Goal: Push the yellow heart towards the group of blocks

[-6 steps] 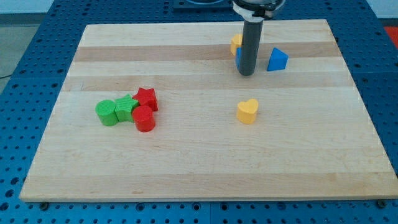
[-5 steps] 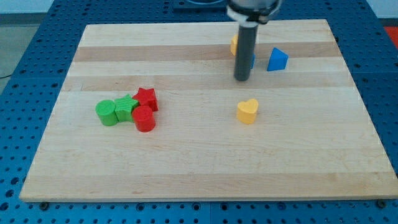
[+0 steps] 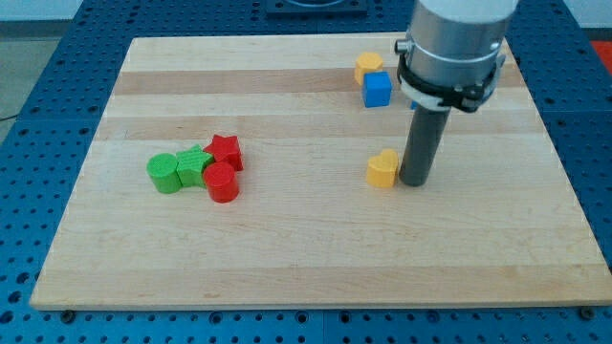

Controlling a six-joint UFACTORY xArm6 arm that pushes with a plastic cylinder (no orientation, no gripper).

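The yellow heart (image 3: 382,168) lies on the wooden board right of centre. My tip (image 3: 415,181) stands on the board just to the heart's right, touching or almost touching it. The group of blocks sits at the view's left: a green cylinder (image 3: 163,173), a green star-like block (image 3: 194,165), a red star (image 3: 225,150) and a red cylinder (image 3: 222,182), packed together.
A blue cube (image 3: 377,89) and a yellow block (image 3: 367,67) lie near the view's top, above the heart. The arm's grey body (image 3: 451,43) hides the spot at the top right where a blue triangular block stood. The wooden board (image 3: 287,248) rests on a blue perforated table.
My tip has moved from beside the blue cube down and to the right, to the heart's right side. The arm now covers the blue triangular block. The heart has barely shifted.
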